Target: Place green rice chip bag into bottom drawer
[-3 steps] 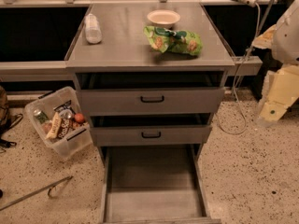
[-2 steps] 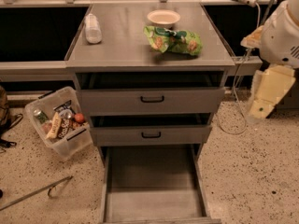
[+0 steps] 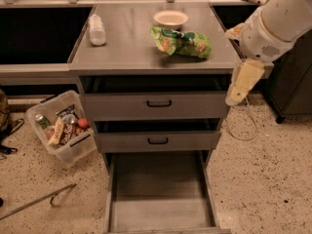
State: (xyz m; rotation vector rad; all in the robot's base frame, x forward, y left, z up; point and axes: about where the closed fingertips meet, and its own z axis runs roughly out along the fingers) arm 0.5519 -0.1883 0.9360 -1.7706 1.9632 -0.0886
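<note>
Arm has swung left since a second ago: the gripper (image 3: 240,87) was out near the right edge of view, now it hangs just off the front-right corner of the countertop (image 3: 131,48), beside the top drawer (image 3: 158,104), pointing down. It's wide open, and it's carrying nothing I can see. Green rice chip bag (image 3: 181,42) hasn't budged: lying crumpled on the countertop, right of centre, just in front of a white bowl (image 3: 170,18), near the gripper but apart from it. White bottle (image 3: 97,29) lies on its side toward the left edge of the top. Bottom drawer (image 3: 158,213) is pulled well out, grey floor showing. Top drawer and middle drawer (image 3: 158,140) sit only slightly out, black handles facing front. On the speckled floor to the left, a clear plastic bin (image 3: 80,152) is tilted, holding a can and snack packets. Long metal tool (image 3: 44,201) lies on the floor in front of it. Thin cable (image 3: 243,133) loops on the floor right of the cabinet.
</note>
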